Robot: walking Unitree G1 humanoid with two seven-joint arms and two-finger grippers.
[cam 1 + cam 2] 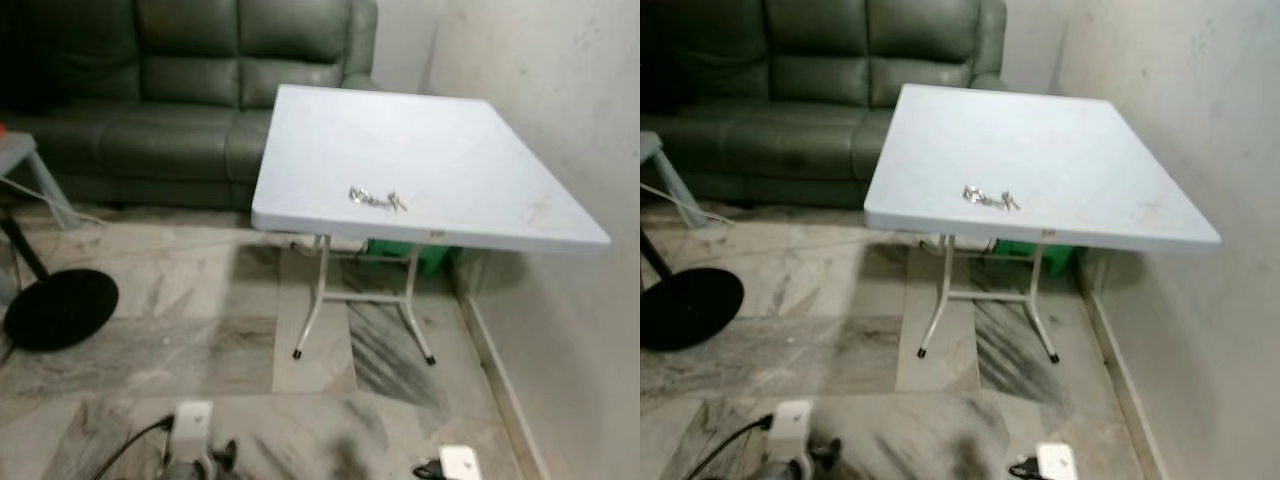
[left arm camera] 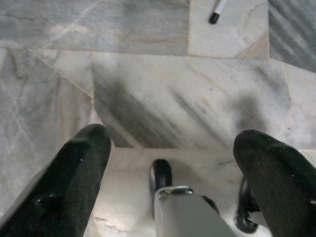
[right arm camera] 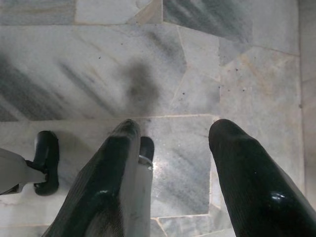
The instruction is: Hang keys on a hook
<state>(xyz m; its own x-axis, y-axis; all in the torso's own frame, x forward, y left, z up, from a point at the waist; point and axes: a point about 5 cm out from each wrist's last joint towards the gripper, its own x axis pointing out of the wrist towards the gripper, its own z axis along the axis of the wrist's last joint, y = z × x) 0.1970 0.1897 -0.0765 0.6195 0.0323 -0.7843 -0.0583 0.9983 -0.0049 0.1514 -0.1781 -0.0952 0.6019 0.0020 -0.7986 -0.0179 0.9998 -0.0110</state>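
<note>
Keys (image 1: 377,199) sit close to the table's (image 1: 480,150) near edge, wall (image 1: 560,120) tight on its right, bare floor (image 1: 200,300) to the left. Left gripper (image 2: 168,163) and right gripper (image 3: 173,148) both hang low over the tiles, fingers apart, holding nothing.

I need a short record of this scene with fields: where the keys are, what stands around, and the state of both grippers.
keys: bunch lying on the table, near its front edge
table: white folding table beside the wall on the robot's right
sofa: dark green, behind the table
floor: grey marble tiles
hook: none can be made out
left gripper: open, holding nothing, pointing down at the floor
right gripper: open, holding nothing, pointing down at the floor
</note>
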